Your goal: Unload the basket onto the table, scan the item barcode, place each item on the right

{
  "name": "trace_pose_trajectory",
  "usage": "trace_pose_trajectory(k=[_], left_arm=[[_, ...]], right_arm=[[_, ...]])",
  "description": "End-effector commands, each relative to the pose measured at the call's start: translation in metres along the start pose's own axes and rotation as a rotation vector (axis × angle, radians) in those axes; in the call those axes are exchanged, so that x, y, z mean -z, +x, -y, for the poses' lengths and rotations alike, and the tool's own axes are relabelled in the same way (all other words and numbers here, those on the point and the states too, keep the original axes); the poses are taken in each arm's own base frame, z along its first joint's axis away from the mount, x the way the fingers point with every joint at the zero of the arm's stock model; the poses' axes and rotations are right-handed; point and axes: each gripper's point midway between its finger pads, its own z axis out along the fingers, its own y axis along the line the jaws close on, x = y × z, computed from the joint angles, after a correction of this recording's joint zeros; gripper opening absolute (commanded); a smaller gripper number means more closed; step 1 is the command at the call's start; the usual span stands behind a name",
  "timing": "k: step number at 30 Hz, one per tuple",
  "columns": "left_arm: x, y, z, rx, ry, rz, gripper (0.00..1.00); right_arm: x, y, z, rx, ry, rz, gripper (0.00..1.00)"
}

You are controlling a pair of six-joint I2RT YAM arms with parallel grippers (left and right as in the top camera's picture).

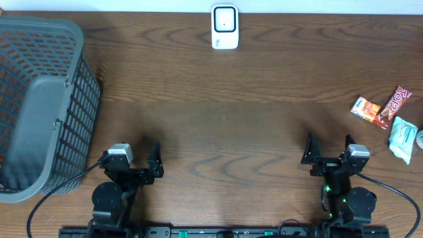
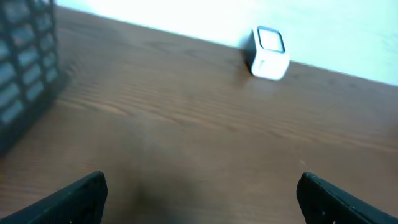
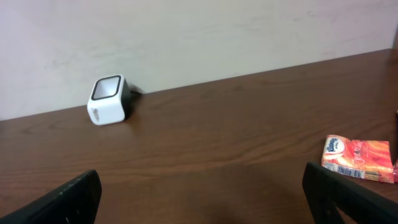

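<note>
Both left gripper and right gripper gape empty; pinch the orange foil packet by the wooden table's right edge, barcode uncovered.

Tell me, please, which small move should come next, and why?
Probably reach the right pincer toward the orange snack packet: that pincer stands open and empty, the packet lies on its side, far from the white scanner.

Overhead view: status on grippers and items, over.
Left gripper and right gripper open, empty. Orange packet and red bar far right, untouched. Scanner at far edge. Nothing in the way; basket far left.
</note>
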Motion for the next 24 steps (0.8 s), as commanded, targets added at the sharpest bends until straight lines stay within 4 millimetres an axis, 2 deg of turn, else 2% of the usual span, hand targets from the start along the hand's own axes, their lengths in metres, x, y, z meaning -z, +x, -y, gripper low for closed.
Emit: trace_pose_trajectory(k=[1, 4, 8, 24], left_arm=[[-0.002, -0.017, -0.012, -0.016, -0.056, 0.098, 0.98], [-0.003, -0.027, -0.021, -0.018, -0.097, 0.168, 0.98], [-0.009, -0.009, -0.033, -0.014, -0.138, 0.136, 0.98], [-0.009, -0.010, -0.033, -0.058, -0.140, 0.134, 0.98]], right_arm=[[0.000, 0.001, 0.000, 0.012, 0.001, 0.002, 0.99], [0.000, 0.001, 0.000, 0.012, 0.001, 0.002, 0.99], [0.000, 0.001, 0.000, 0.012, 0.001, 0.002, 0.99], [0.000, 0.001, 0.000, 0.012, 0.001, 0.001, 0.99]])
